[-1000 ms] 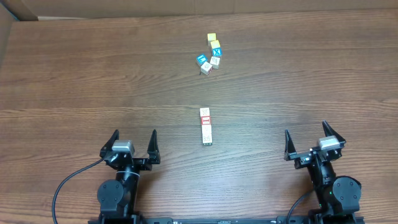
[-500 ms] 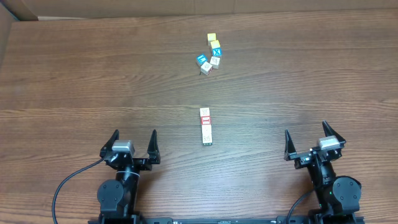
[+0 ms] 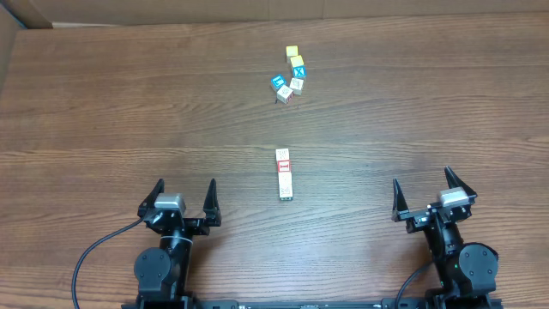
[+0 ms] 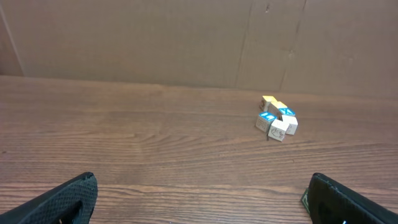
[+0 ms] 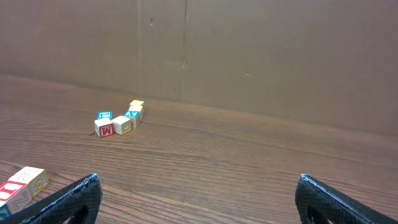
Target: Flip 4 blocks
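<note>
Left gripper (image 3: 184,185) & right gripper (image 3: 422,180): stood wide open, empty, well short of blocks (image 3: 284,174); lay in a touching row approx midway between both; judged light, rigid, slick wood, prone to skid; best pinched across opposite side faces

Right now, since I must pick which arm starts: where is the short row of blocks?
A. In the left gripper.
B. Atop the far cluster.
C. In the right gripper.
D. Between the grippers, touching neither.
D: overhead, the row of blocks sits between the left gripper and the right gripper, apart from both, and both stand open and empty.
</note>
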